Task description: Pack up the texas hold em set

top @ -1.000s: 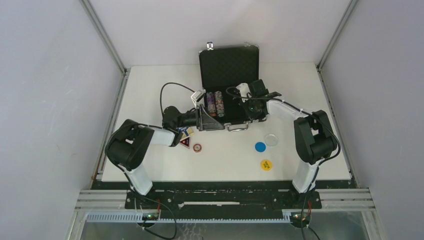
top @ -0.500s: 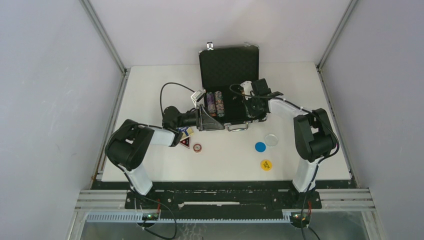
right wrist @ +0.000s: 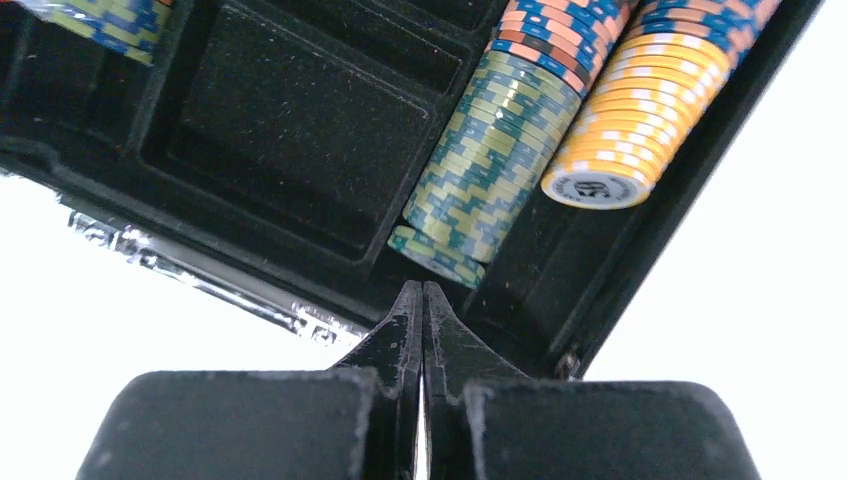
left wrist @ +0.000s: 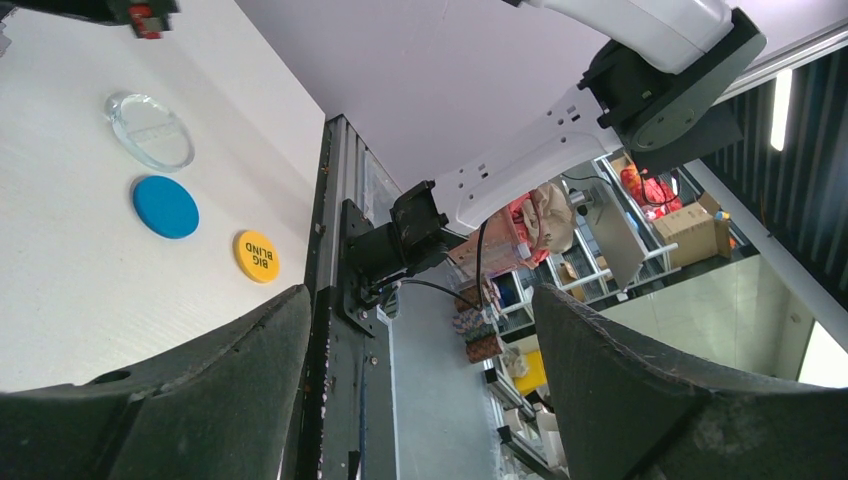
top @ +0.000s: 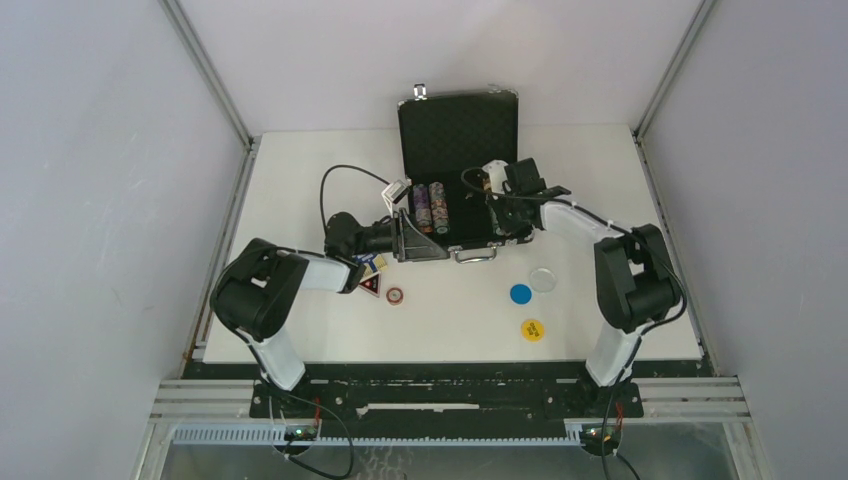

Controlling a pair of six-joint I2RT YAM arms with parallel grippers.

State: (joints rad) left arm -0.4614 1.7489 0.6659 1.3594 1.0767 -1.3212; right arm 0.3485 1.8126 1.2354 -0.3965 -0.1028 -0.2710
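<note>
Black briefcase (top: 457, 128) lies open, right end effector (right wrist: 421, 292) closed beside chips (right wrist: 490, 165).

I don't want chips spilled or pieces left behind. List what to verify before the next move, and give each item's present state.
1. Briefcase lid open: ok.
2. Right claw carrying nothing: ok, it is shut with nothing between its fingers.
3. Left claw ready to grasp: ok, open.
4. Green chip row lined up: not ok, its end chips jut sideways.
5. Empty compartment free for another piece: ok.
6. All pieces packed: not ok. The blue token, yellow token, red triangle and card deck lie on the table.
</note>
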